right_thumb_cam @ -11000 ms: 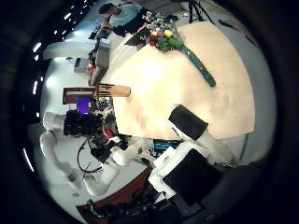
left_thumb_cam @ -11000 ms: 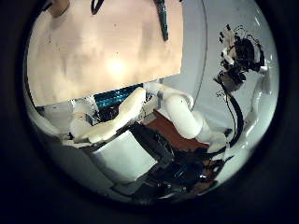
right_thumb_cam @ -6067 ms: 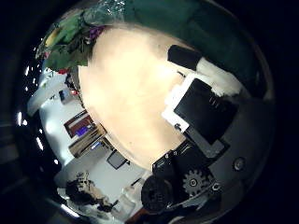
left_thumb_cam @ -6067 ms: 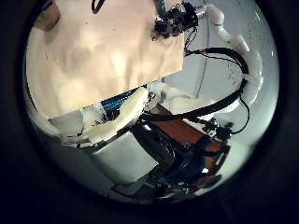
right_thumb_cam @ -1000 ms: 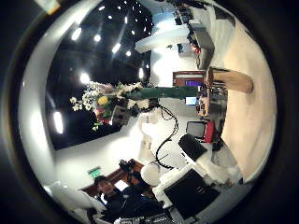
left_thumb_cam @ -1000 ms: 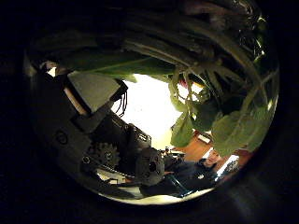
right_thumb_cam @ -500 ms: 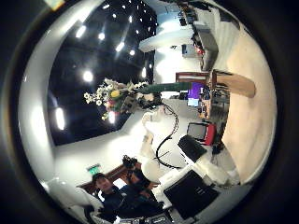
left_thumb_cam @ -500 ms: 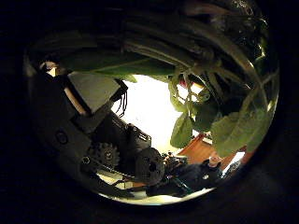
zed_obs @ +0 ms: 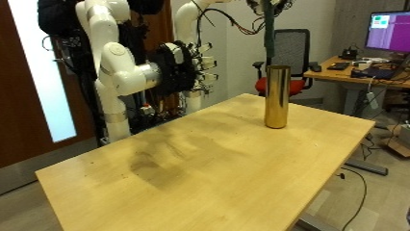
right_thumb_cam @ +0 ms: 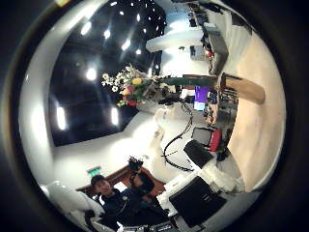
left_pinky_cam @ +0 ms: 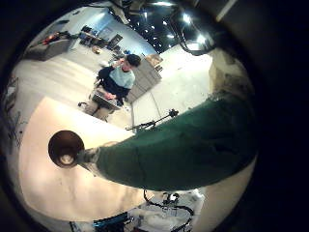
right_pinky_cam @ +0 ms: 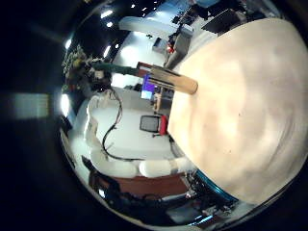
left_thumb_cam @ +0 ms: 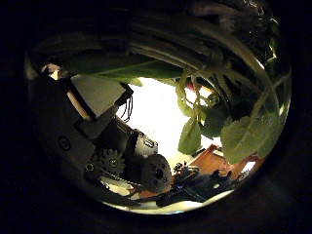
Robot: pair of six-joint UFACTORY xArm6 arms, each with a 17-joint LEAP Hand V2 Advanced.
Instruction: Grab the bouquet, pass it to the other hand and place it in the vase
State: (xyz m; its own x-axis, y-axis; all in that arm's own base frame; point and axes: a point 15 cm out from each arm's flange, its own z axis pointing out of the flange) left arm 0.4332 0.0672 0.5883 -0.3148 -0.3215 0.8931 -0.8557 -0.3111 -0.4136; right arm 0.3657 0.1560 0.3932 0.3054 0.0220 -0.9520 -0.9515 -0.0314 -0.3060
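In the outside view the gold vase (zed_obs: 275, 96) stands upright on the wooden table (zed_obs: 192, 164) near its far edge. The left little finger side palm view shows the green wrap (left_pinky_cam: 183, 145) pointing at the open vase (left_pinky_cam: 66, 147). The left thumb side palm view is filled with stems and leaves (left_thumb_cam: 195, 88). The right thumb side palm view shows the flowers (right_thumb_cam: 133, 87) and the vase (right_thumb_cam: 241, 89). My right hand (zed_obs: 186, 65) is open and empty, away from the vase.
A black office chair (zed_obs: 294, 48) and a desk with a monitor (zed_obs: 389, 34) stand behind the table. A dark wooden door (zed_obs: 19, 96) is beside the arms.
In the right thumb side palm view the left hand has carried the bouquet closer to the vase. The left hand's hold on the stems looks unchanged.
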